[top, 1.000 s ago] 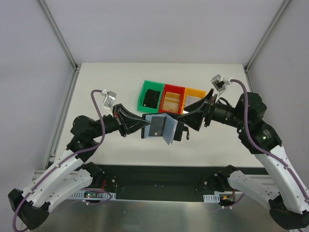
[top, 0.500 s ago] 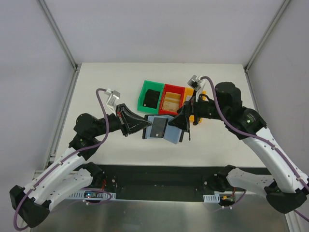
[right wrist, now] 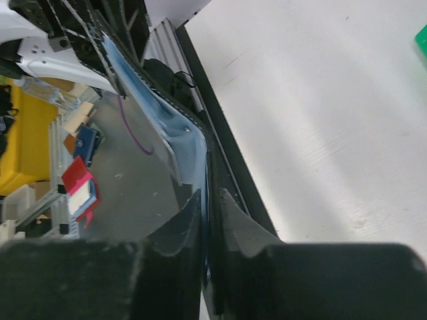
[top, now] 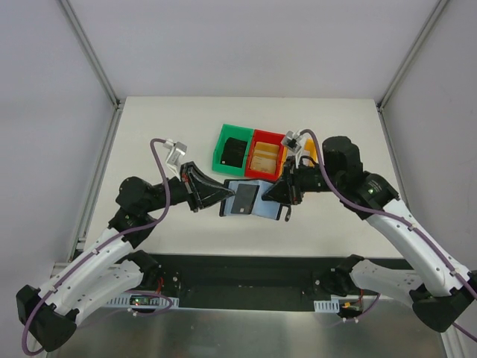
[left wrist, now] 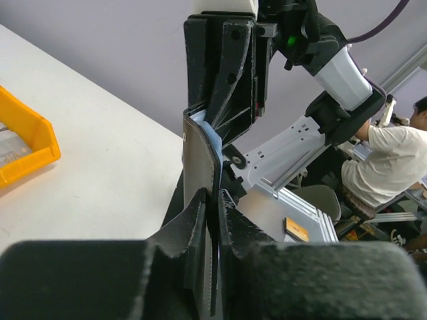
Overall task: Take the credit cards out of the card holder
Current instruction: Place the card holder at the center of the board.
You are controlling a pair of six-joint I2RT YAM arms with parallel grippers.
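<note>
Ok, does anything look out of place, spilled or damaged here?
Nothing stands out. The card holder is spread open between the left claw and the right claw, each shut on one flap; the green bin, red bin and yellow bin sit in a row.

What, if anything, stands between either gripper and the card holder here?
Nothing visible does. Both grippers are on it: the left gripper is shut on the left edge of the card holder, and the right gripper is shut on its right flap, so the holder hangs open between them.
</note>
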